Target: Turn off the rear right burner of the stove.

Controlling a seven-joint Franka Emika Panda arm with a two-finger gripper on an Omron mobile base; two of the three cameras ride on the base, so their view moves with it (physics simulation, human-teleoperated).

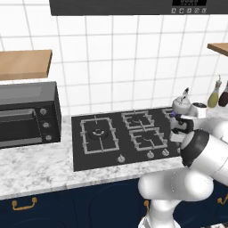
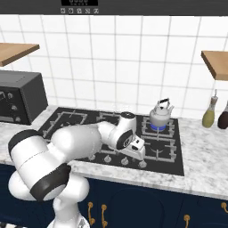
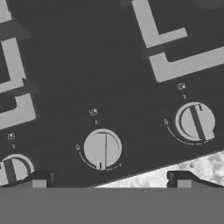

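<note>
I see the black glass stove (image 2: 178, 162) set into a marbled counter (image 2: 205, 156), with a white kettle (image 2: 160, 115) standing on the rear right burner (image 2: 156, 127), where a blue flame shows under it. My arm reaches low over the front edge of the cooktop, the pincer (image 2: 139, 145) hanging just above the row of silver knobs. In the hand view its two dark fingertips (image 3: 41, 179) stand wide apart with nothing between them, and a round knob (image 3: 102, 148) lies in the gap ahead, a second knob (image 3: 195, 122) off to one side. A black toaster oven (image 1: 27, 113) sits on the counter to the left, and two bottles (image 2: 208, 115) stand to the right.
</note>
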